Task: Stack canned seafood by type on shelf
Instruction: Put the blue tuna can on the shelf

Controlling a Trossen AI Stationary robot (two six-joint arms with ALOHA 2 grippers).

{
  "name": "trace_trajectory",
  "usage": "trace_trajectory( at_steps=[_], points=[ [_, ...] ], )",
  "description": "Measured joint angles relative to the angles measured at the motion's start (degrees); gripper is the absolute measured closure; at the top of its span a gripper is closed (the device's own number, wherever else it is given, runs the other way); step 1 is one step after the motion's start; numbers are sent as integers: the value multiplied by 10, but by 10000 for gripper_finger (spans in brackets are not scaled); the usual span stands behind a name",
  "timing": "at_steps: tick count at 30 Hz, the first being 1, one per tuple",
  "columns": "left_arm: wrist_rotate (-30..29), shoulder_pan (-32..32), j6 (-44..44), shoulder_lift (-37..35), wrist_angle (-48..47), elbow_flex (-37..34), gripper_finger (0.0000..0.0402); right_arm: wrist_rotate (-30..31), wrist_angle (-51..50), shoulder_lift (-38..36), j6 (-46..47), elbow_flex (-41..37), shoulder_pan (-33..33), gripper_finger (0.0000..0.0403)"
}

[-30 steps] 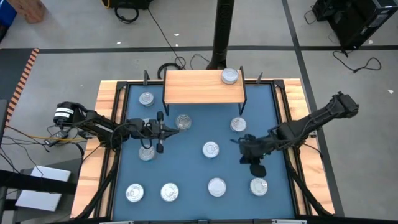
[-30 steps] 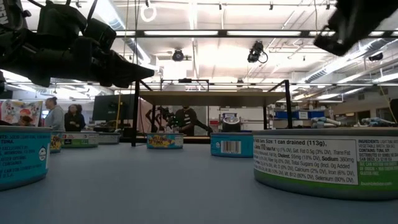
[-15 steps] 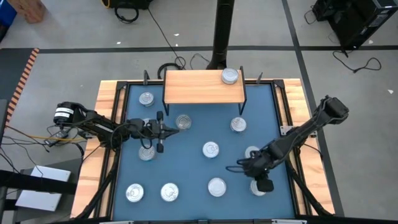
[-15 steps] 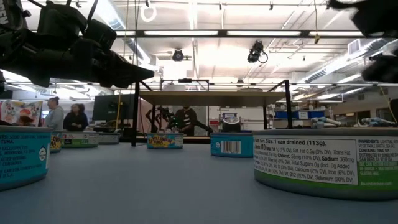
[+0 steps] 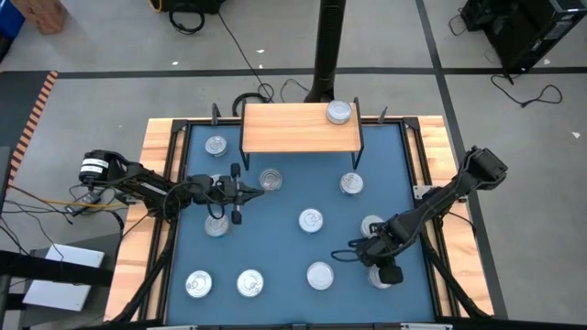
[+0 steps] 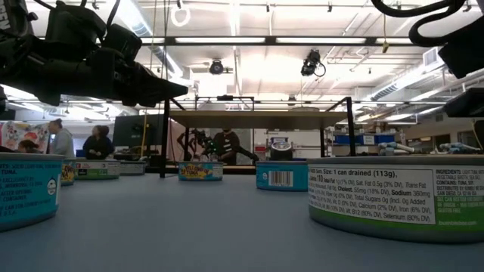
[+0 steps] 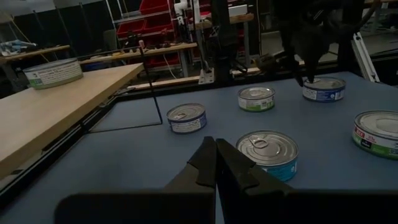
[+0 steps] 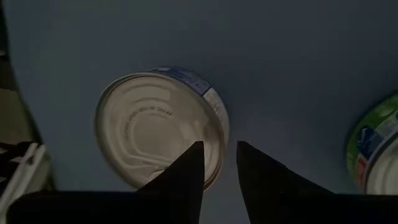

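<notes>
The right gripper (image 8: 217, 163), its dark fingers slightly parted and holding nothing, is hovering directly over a round silver-topped blue-labelled tin (image 8: 160, 127) lying on the blue mat (image 5: 275, 247) near the front right corner, while the left gripper (image 7: 215, 163) is waiting closed and empty mid-left.

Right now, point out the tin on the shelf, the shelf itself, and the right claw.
Tin on the shelf (image 5: 339, 112): high view, silver top.
Shelf (image 5: 284, 128): high view, bare wooden board.
Right claw (image 5: 351, 250): high view, between fingertips.
</notes>
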Motion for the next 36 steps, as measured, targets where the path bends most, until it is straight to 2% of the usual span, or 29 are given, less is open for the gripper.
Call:
trace_trajectory(
  at_steps=[11, 14, 19, 28, 36],
  points=[
    [0, 0, -1, 0, -3, 0, 396, -1, 31, 25, -38, 0, -9, 309],
    [0, 0, -1, 0, -6, 0, 396, -11, 33, 26, -38, 0, -17, 332],
    [0, 0, -1, 0, -10, 0, 396, -18, 34, 26, -39, 0, -32, 393],
    [0, 0, -1, 0, -10, 0, 396, -15, 45, 26, -14, 0, -69, 398],
    [0, 0, -1, 0, -10, 0, 396, 11, 79, 26, 39, 0, -108, 400]
  ],
)
